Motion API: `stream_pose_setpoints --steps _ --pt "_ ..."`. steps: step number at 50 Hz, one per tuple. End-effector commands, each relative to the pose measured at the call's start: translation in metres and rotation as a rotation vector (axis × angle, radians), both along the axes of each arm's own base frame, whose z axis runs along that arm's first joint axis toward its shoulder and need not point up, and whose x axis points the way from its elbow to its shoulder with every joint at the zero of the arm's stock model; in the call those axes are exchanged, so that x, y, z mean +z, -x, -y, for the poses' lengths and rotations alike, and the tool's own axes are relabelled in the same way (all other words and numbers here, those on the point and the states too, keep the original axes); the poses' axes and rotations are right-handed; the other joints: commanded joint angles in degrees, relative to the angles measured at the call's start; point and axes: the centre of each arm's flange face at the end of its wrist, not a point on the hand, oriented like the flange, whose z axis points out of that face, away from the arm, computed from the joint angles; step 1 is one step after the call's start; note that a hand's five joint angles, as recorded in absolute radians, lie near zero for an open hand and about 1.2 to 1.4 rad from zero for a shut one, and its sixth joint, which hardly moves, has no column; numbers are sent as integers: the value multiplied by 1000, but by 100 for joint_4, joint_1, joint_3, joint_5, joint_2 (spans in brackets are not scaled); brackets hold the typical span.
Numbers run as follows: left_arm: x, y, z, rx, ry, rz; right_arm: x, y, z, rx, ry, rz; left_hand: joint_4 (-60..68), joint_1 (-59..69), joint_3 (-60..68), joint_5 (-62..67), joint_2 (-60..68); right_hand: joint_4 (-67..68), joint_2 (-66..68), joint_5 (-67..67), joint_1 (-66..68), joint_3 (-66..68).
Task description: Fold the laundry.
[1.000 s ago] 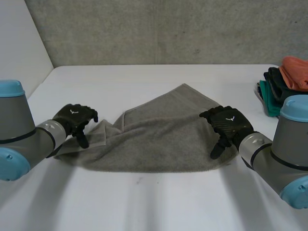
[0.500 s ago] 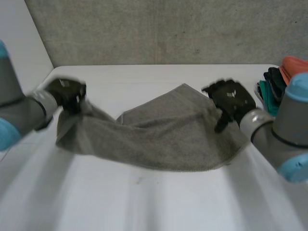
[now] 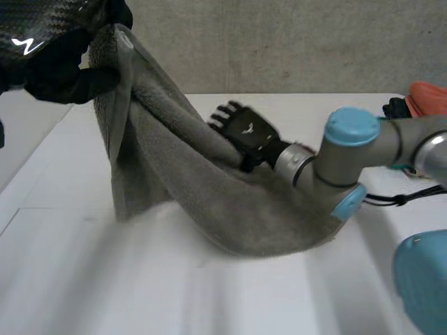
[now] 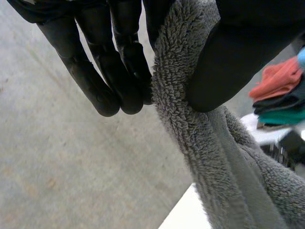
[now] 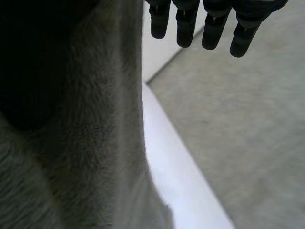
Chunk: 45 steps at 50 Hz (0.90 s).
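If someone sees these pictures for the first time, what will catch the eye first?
The left robot hand, high and close to the head camera, pinches one end of a grey towel that hangs down to the white table. The right robot hand is on the towel near the table's middle. A pile of folded clothes sits at the table's right edge.

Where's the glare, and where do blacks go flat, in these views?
Head view: glossy highlights on the left robot hand; the table is evenly lit, with no hot spots. Left wrist view: the towel pile is well lit, and the thumb pinching it reads flat black. Right wrist view: a black patch lies against the towel beside the right robot hand; cannot tell what it is.
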Motion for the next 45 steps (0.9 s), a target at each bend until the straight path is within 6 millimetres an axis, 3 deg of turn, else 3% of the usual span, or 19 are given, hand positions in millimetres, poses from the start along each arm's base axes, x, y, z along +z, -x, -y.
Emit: stream_pose_setpoints --steps 1,2,5,8,12,13,15,16,20,23,26,30,31,34,35,39,41,42,45 --pt "2 -5 -21 -26 48 -29 -43 -18 -22 70 -90 -46 1135 1376 1204 1450 1151 1869 1851 1830 1762 1860" --pt "0 -6 -17 -19 45 -34 -48 -19 -21 73 -96 -50 1135 1376 1204 1450 1151 3660 3642 3621 3552 3650" --pt "-3 -9 -11 0 40 -40 -48 -18 -15 62 -99 -44 1135 1376 1204 1450 1151 6798 6780 6759 6691 6789" --pt "-7 -13 4 32 30 -42 -30 -17 0 -2 -66 -5 1135 1376 1204 1450 1151 6809 6791 6770 6701 6799" --pt "-10 -18 26 68 25 -42 28 0 41 -268 67 134 1135 1376 1204 1450 1151 6809 6791 6770 6701 6799" --pt "-10 -20 35 85 27 -44 58 11 54 -372 128 213 1135 1376 1204 1450 1151 6809 6791 6770 6701 6799" --pt "-9 -21 45 101 34 -46 88 24 63 -466 188 295 1135 1376 1204 1450 1151 6809 6791 6770 6701 6799" --pt "-9 -22 50 110 39 -48 115 37 68 -521 239 358 1135 1376 1204 1450 1151 6809 6791 6770 6701 6799" --pt "-9 -25 80 169 60 -65 165 66 58 -575 342 418 1135 1376 1204 1450 1151 6809 6791 6770 6701 6799" --pt "-17 -28 103 223 52 -83 170 79 49 -600 347 384 1135 1376 1204 1450 1151 6809 6791 6770 6701 6799" --pt "-33 -29 128 272 28 -98 155 88 29 -605 296 296 1135 1376 1204 1450 1151 6809 6791 6770 6701 6799" --pt "-77 -25 160 296 -71 -69 109 95 -1 -575 190 135 1135 1376 1204 1450 1151 6809 6791 6770 6701 6799" --pt "-101 -21 170 292 -129 -47 83 97 -12 -560 136 70 1135 1376 1204 1450 1151 6809 6791 6770 6701 6799" --pt "-138 -15 182 294 -219 -7 46 99 -31 -533 54 -21 1135 1376 1204 1450 1151 6809 6791 6770 6701 6799" --pt "-163 -11 187 290 -279 25 23 100 -42 -515 3 -72 1135 1376 1204 1450 1151 6809 6791 6770 6701 6799" --pt "-214 -10 198 309 -374 117 -25 102 -66 -492 -107 -192 1135 1376 1204 1450 1151 6809 6791 6770 6701 6799" --pt "-226 -11 200 319 -393 152 -35 102 -72 -489 -131 -222 1135 1376 1204 1450 1151 6507 6489 6468 6399 6497" --pt "-231 -10 200 321 -399 171 -37 101 -74 -488 -140 -231 1135 1376 1204 1450 1151 4705 4687 4666 4598 4696" --pt "-243 -11 198 328 -415 246 -32 102 -73 -511 -140 -221 586 827 656 901 602 3578 3560 3539 3471 3569"
